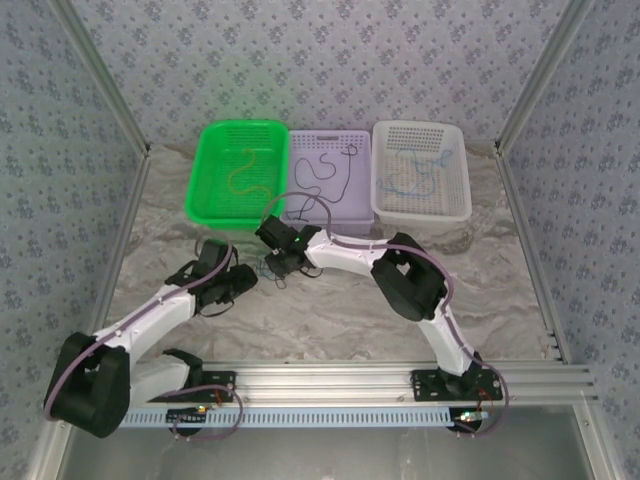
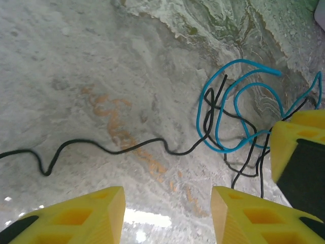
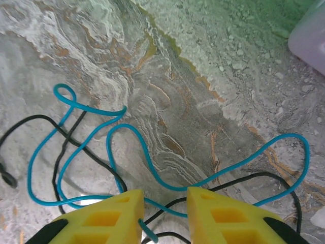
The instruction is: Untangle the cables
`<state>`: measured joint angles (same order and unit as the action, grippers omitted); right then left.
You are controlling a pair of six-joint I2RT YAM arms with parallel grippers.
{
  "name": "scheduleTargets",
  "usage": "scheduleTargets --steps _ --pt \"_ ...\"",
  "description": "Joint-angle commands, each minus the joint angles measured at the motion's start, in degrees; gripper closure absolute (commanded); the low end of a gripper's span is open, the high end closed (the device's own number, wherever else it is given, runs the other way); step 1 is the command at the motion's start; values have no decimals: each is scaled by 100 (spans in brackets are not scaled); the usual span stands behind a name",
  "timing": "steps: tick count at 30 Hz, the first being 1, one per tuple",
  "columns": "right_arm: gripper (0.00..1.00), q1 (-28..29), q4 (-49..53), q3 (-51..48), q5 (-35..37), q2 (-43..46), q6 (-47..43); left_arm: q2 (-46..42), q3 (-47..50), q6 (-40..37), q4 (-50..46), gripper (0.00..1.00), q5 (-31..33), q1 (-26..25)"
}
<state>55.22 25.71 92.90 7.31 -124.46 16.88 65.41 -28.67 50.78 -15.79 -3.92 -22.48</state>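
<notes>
Surface: grey-white marbled table [image 1: 330, 325]. Patterned walls [image 1: 330, 60] on 3 sides. Beyond both grippers stand 3 baskets: green [image 1: 203, 190], lilac [image 1: 330, 134], white [image 1: 420, 127].

Left gripper [image 2: 167, 216]: fingers part open, holding and touching nothing.

Right gripper [image 3: 162, 218]: fingers narrowly apart, with a gap wider than the strands that pass between them. Not clamped.

Cables: tangle of blue cable [image 2: 249, 61] and black cable [image 2: 101, 149] flat on the table, ahead and right of the left fingers, at the right fingertips. The black tail runs crosswise, leftward.
</notes>
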Motion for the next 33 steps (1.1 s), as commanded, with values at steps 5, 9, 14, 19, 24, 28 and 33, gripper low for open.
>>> scheduleTargets --steps 5,9,14,19,24,28,33 --pt "82 -19 60 180 64 -110 29 662 -229 -222 591 51 -169 51" --pt "100 46 -35 -31 258 194 86 1031 -451 -351 588 51 150 51" --pt "100 52 -44 -527 459 1052 170 1476 -550 -396 728 64 751 51" --pt "100 -84 136 -976 521 2200 192 2063 -561 -250 883 100 1072 53" --pt "100 -346 609 -1006 500 3281 88 2363 -444 -117 1201 100 952 56" --pt "100 -690 847 -922 469 4036 94 2363 -396 -79 1293 100 905 51" --pt "100 -1299 1343 -588 225 4830 113 2343 -416 -79 1320 100 839 51"
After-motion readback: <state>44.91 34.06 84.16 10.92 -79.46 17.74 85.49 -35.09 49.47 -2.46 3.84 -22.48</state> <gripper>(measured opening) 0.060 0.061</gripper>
